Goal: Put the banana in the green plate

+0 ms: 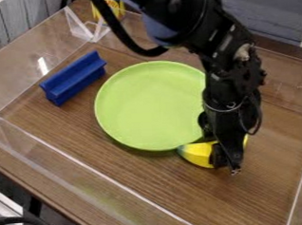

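Observation:
The green plate [147, 107] lies on the wooden table, large and round with a raised rim. Just off its near right rim lies the small yellow banana [194, 153], its dark tip toward the left. My gripper [220, 158] comes straight down from the black arm and is shut on the banana, which pokes out to the left of the fingers. The banana sits low, at the table, touching or almost touching the plate's rim; the fingertips are plainly visible in front of it.
A blue rectangular block [73, 77] rests at the left, beyond the plate. Clear plastic walls [37, 54] ring the table on the left, front and right. A yellow-and-blue object [107, 8] shows at the top behind the arm.

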